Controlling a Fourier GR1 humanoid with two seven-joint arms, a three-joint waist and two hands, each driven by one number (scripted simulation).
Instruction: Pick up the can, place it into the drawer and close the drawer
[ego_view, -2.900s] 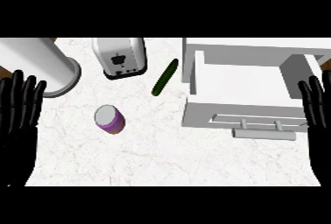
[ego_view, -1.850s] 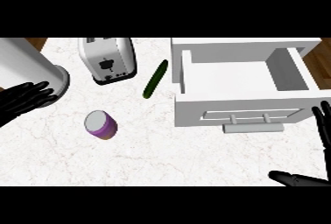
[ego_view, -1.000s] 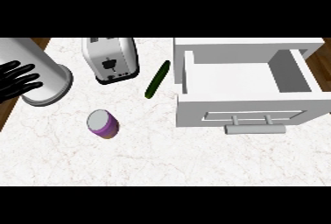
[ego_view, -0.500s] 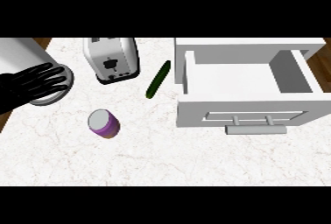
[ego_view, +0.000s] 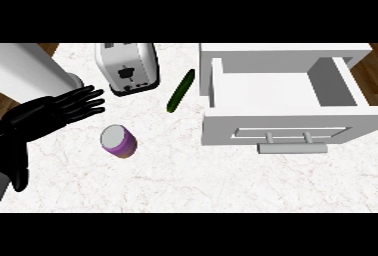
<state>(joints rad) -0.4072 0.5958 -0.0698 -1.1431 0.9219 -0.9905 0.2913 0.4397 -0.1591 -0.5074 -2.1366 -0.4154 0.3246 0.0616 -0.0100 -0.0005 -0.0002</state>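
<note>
The left hand (ego_view: 63, 107) has moved. A moment ago it was up by the tall grey pot (ego_view: 29, 70) at the bench's back left corner. Now it has come down and in from the left edge, toward the can (ego_view: 118, 141). Its fingers are straight and spread apart, pointing to the right, and it holds nothing. The can is just below and to the right of the fingertips, near but not touching. It stands on the left half of the bench (ego_view: 184, 180) and has not moved. I think the hand is getting ready to grab the can, so the pick-up has only begun. Next the hand has to drop a bit more and curl round the can. Behind the hand, at the back edge, sits the toaster (ego_view: 127, 67). A cucumber (ego_view: 181, 90) lies between the toaster and the drawer (ego_view: 284, 100). The drawer is at the back right of the bench, pulled open, with nothing inside that I can see. Its handle (ego_view: 291, 148) faces the front edge. The right hand showed at the right edge before, but it has gone out of view.
</note>
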